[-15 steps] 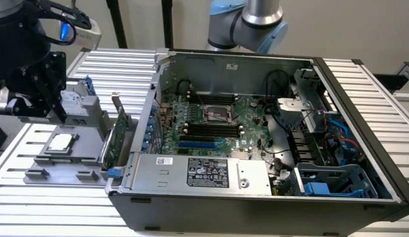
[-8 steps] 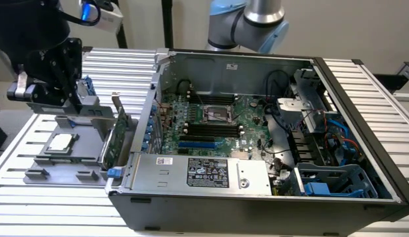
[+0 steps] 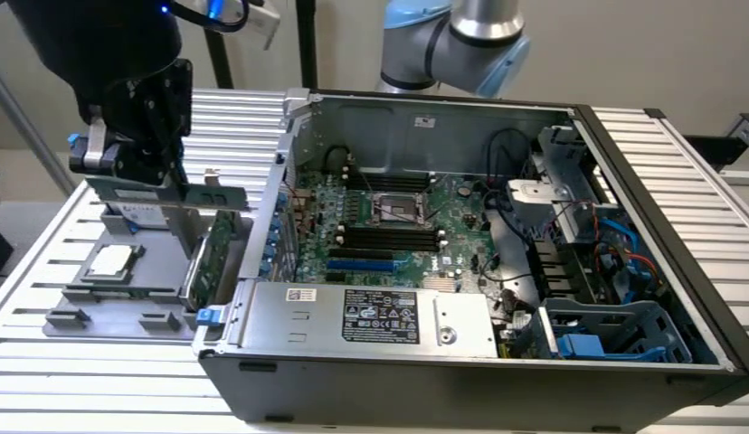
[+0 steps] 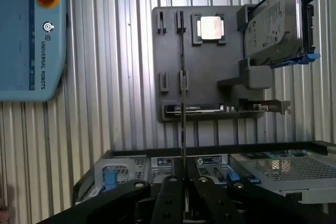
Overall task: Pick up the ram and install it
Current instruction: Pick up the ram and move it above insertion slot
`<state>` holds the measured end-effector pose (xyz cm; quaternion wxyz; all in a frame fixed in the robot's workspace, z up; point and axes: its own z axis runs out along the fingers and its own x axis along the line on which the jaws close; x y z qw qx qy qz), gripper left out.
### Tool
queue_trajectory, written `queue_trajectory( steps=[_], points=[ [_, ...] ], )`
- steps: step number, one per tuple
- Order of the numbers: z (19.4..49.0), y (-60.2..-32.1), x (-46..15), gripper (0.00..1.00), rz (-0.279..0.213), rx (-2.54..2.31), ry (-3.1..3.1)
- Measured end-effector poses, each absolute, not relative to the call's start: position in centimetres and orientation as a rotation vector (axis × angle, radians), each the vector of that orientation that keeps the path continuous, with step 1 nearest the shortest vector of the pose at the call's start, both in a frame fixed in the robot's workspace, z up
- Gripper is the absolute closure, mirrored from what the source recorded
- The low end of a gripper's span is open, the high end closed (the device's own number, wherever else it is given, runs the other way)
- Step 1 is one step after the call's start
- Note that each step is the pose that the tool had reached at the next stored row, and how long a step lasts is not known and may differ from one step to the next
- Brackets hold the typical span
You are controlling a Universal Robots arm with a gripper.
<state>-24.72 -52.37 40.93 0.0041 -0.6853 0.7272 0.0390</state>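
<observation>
The ram (image 4: 182,129) stands edge-on, pinched between the jaws of my gripper (image 4: 184,183). It hangs over the grey tray (image 4: 170,51) on the slatted counter (image 4: 121,77), at the exterior view's left of the open computer case (image 3: 471,380).

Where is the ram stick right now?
The ram is pinched in the robot's hand, held above the grey parts tray. That is on the exterior view's left, just beside the open computer case.
</observation>
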Motion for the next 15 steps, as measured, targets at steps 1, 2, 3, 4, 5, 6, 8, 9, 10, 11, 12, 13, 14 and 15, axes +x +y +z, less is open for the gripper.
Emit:
queue_trajectory(
  steps=[1,2,3,4,5,6,8,9,10,11,12,13,14,15],
  points=[
    [40.9,-52.4,-24.3,1.00,0.123,-2.147,2.278],
    [41.0,-52.4,-23.8,1.00,0.124,-2.147,2.278],
    [41.0,-52.4,-23.3,1.00,0.125,-2.146,2.277],
    [41.0,-52.4,-22.9,1.00,0.126,-2.146,2.277],
    [41.0,-52.4,-22.4,1.00,0.127,-2.145,2.276],
    [41.0,-52.4,-22.0,1.00,0.128,-2.145,2.276],
    [41.0,-52.4,-21.1,1.00,0.130,-2.144,2.275],
    [41.0,-52.3,-20.6,1.00,0.131,-2.144,2.274],
    [41.0,-52.3,-20.2,1.00,0.131,-2.144,2.274],
    [41.0,-52.3,-19.7,1.00,0.132,-2.143,2.274],
    [41.0,-52.3,-19.3,1.00,0.132,-2.143,2.273],
    [41.0,-52.2,-18.8,1.00,0.133,-2.143,2.273],
    [41.0,-52.2,-18.4,1.00,0.133,-2.143,2.273],
    [41.0,-52.2,-17.9,1.00,0.134,-2.143,2.273]
  ],
)
